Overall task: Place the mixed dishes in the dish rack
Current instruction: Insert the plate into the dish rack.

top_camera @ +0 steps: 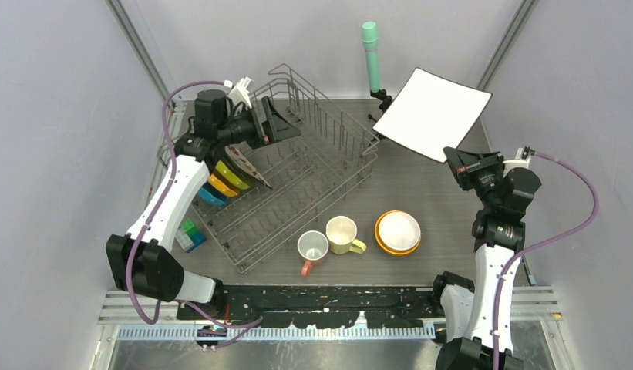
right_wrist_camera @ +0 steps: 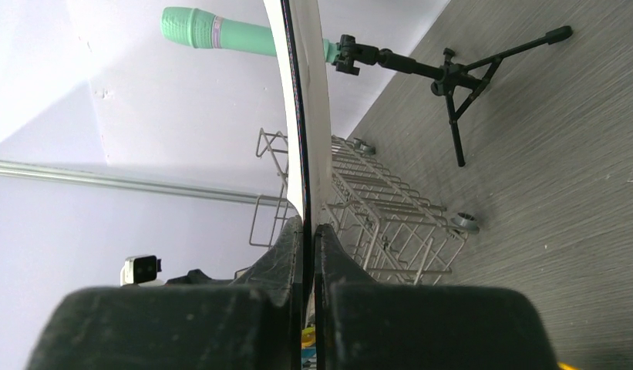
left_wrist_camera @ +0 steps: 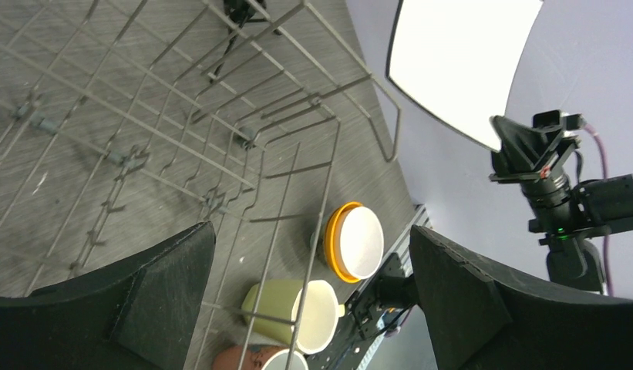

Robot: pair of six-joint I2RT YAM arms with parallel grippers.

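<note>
1. Currently the right tool (top_camera: 457,156) is pinching a corner of the white square plate (top_camera: 432,114), holding it aloft beside the dish rack (top_camera: 321,154)
2. Keeping it on edge, aligned with a free tine row, is looking wise
3. Left tool (top_camera: 276,123) is hovering spread over the rack; green-topped cylinder (top_camera: 370,46) is crowding the plate's edge

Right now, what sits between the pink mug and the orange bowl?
The pale-yellow mug sits between the pink mug and the orange bowl. The top view shows it.
</note>
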